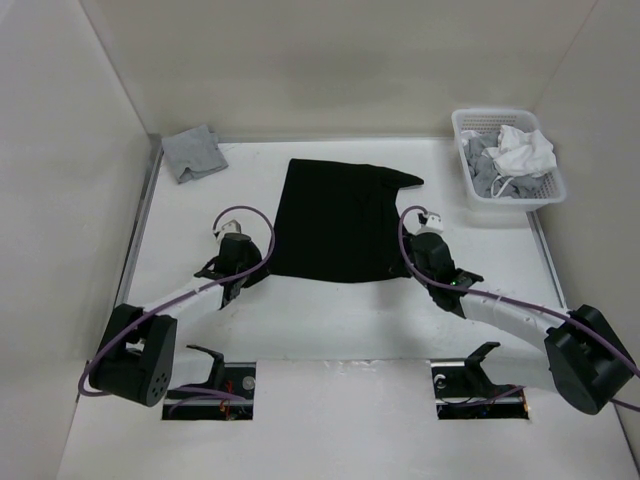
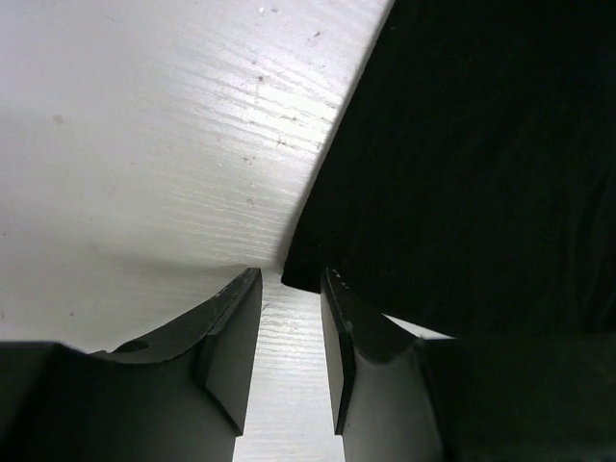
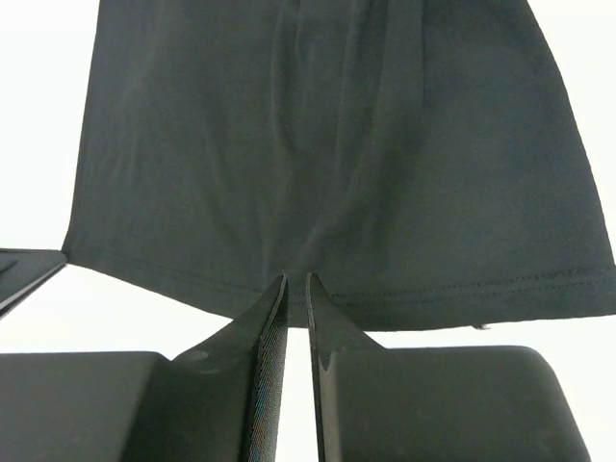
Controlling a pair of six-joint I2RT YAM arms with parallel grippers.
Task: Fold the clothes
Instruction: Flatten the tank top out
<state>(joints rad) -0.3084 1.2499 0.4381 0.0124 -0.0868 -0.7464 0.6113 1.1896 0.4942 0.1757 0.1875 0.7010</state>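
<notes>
The left claw (image 2: pixel 289 279) stands parted and empty, a corner of the clothes (image 1: pixel 335 220) just off its tips; closing there could miss. The right claw (image 3: pixel 296 281) is nearly clenched at the hem, whether on fabric is unclear. Lifting unevenly might skew the clothes, which lie flat on the table (image 1: pixel 300 325).

— What lies ahead of the left gripper (image 2: pixel 291 277)?
— The black garment (image 2: pixel 481 173). It fills the right side, and its near corner sits just beyond the fingertips.
— And the jaws?
— Apart. Only the white table (image 2: pixel 144 144) shows between the fingers (image 2: pixel 231 337), and it spreads away to the left.
</notes>
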